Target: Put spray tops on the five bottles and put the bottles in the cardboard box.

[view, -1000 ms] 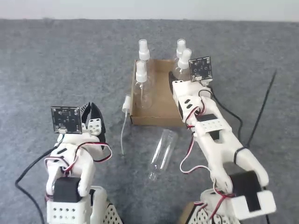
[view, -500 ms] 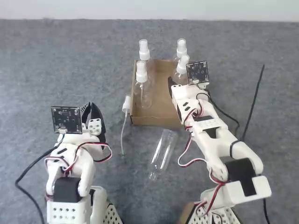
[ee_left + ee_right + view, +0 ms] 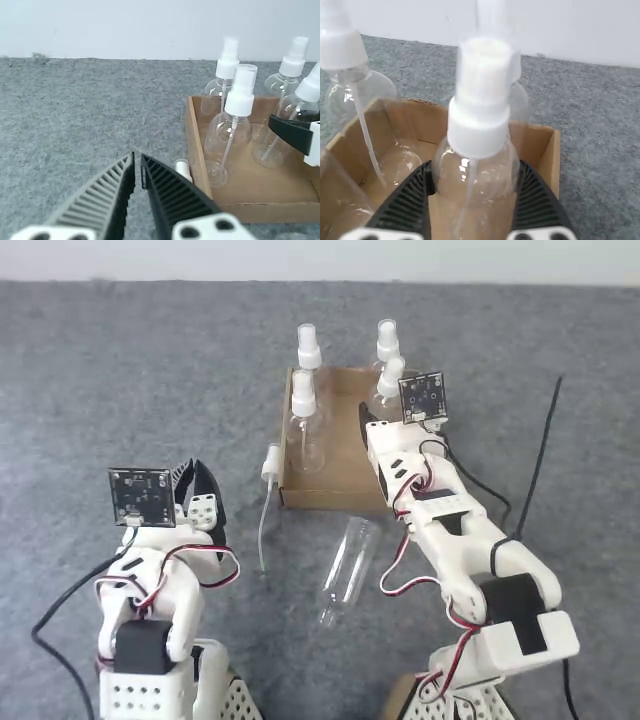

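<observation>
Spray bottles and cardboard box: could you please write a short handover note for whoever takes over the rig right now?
Left gripper: jaws together, empty.
Right gripper: jaws shut on the held bottle, capped, upright over the cardboard box.
Second bottle, capped, stands in the box.
Far-left bottle and far-right bottle, capped, stand at the box's far edge; inside or outside is unclear.
Done: four bottles capped.
Remaining: fit the loose spray top, beside the box, onto the capless bottle lying on the carpet, then box it.
</observation>
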`<action>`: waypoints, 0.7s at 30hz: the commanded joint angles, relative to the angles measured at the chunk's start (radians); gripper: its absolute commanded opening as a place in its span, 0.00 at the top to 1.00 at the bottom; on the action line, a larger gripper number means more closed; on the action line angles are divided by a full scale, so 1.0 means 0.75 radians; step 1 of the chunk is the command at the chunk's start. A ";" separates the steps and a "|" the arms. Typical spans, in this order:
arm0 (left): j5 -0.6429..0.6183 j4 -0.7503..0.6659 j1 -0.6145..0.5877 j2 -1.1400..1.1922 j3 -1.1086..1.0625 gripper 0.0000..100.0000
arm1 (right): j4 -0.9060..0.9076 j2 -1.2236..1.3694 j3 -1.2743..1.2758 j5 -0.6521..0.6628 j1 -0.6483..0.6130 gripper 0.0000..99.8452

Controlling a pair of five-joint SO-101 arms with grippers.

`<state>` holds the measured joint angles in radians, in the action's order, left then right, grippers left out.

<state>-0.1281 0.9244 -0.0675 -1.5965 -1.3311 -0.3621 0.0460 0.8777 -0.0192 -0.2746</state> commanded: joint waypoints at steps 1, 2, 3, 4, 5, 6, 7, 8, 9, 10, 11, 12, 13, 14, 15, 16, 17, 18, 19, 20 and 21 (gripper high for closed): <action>-0.006 -0.023 -0.002 -0.025 0.005 0.99 | -0.019 -0.007 -0.033 0.006 0.007 0.99; -0.006 -0.023 -0.002 -0.025 0.005 0.99 | -0.019 -0.007 -0.031 0.041 0.005 0.99; -0.006 -0.023 -0.002 -0.025 0.005 0.99 | -0.019 -0.007 -0.031 0.070 0.003 0.99; -0.006 -0.023 -0.002 -0.025 0.005 0.99 | -0.019 -0.007 -0.029 0.090 0.003 0.99; -0.006 -0.023 -0.002 -0.025 0.005 0.99 | -0.019 -0.007 -0.029 0.096 0.003 0.99; -0.006 -0.023 0.000 -0.025 0.005 0.99 | -0.019 -0.007 -0.029 0.094 0.003 0.99; -0.006 -0.023 0.000 -0.025 0.005 0.99 | -0.019 -0.007 -0.029 0.094 0.003 0.99; -0.006 -0.023 0.000 -0.025 0.005 0.99 | -0.019 -0.007 -0.029 0.094 0.003 0.99; -0.006 -0.023 0.000 -0.025 0.005 0.99 | -0.019 -0.007 -0.029 0.094 0.003 0.99; -0.006 -0.023 0.000 -0.025 0.005 0.99 | -0.019 -0.007 -0.029 0.094 0.003 0.99; -0.006 -0.023 0.000 -0.025 0.005 0.99 | -0.019 -0.007 -0.029 0.094 0.003 0.99; -0.006 -0.023 0.000 -0.025 0.005 0.99 | -0.019 -0.007 -0.029 0.094 0.003 0.99; -0.006 -0.023 0.000 -0.025 0.005 0.99 | -0.019 -0.007 -0.029 0.094 0.003 0.99; -0.006 -0.023 0.000 -0.025 0.005 0.99 | -0.019 -0.007 -0.029 0.094 0.003 0.97; -0.006 -0.023 0.000 -0.025 0.005 0.99 | -0.019 -0.007 -0.029 0.094 0.003 0.94; -0.006 -0.023 0.000 -0.025 0.003 0.99 | -0.019 -0.007 -0.027 0.094 0.003 0.92; -0.006 -0.023 0.000 -0.025 0.003 0.99 | -0.019 -0.007 -0.027 0.094 0.003 0.89; -0.006 -0.023 0.000 -0.025 0.003 0.99 | -0.019 -0.007 -0.027 0.094 0.003 0.87; -0.006 -0.023 -0.002 -0.025 0.003 0.99 | -0.019 -0.007 -0.027 0.094 0.003 0.85; -0.006 -0.023 -0.002 -0.025 0.003 0.99 | -0.019 -0.007 -0.027 0.094 -0.001 0.84; -0.006 -0.023 -0.002 -0.025 0.003 0.99 | -0.019 -0.007 -0.027 0.100 -0.009 0.83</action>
<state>-0.1281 0.9244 -0.0675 -1.5965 -1.3311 -0.3621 0.0460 0.8777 0.0376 -0.2762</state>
